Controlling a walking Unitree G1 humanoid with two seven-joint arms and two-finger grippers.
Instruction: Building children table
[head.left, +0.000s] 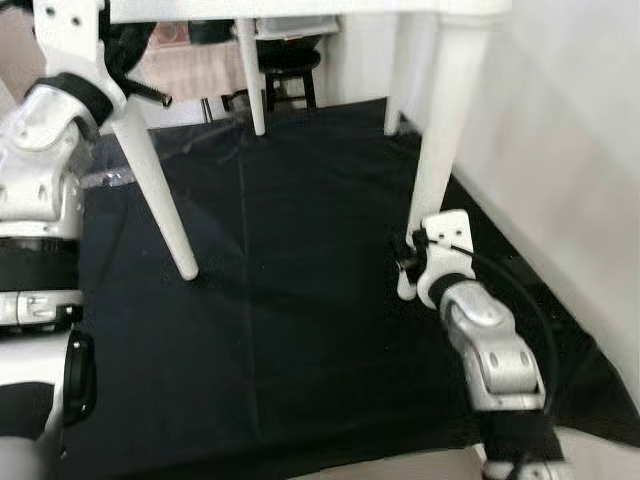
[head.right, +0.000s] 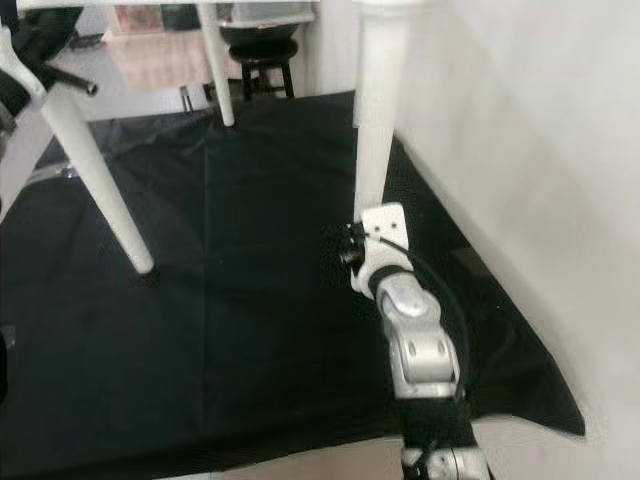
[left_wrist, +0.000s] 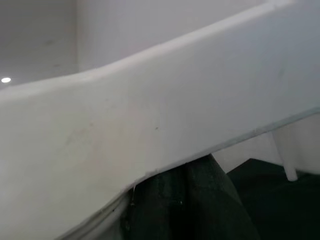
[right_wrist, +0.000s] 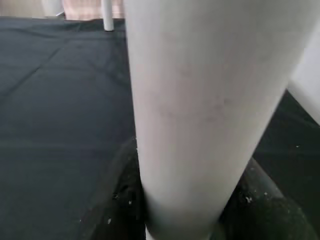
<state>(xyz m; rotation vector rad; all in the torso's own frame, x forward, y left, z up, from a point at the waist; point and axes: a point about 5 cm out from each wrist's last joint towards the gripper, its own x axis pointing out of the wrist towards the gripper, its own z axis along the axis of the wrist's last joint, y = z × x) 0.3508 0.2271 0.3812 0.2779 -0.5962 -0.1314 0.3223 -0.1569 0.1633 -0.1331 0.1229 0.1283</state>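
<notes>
White children's table (head.left: 300, 8) stands upright, its four tapered legs on black cloth (head.left: 300, 330).

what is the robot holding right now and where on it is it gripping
The right gripper is clamped on the white table's near right leg, low down near its foot. The left gripper is up at the table's edge; whether it grips cannot be told.

Readable text: none
Table legs (head.left: 440, 130): plain white, no lettering
Black floor sheet (head.left: 300, 320): no print
Wall (head.right: 520, 150): bare white, no sign
Arm housings: no legible brand or number
</notes>
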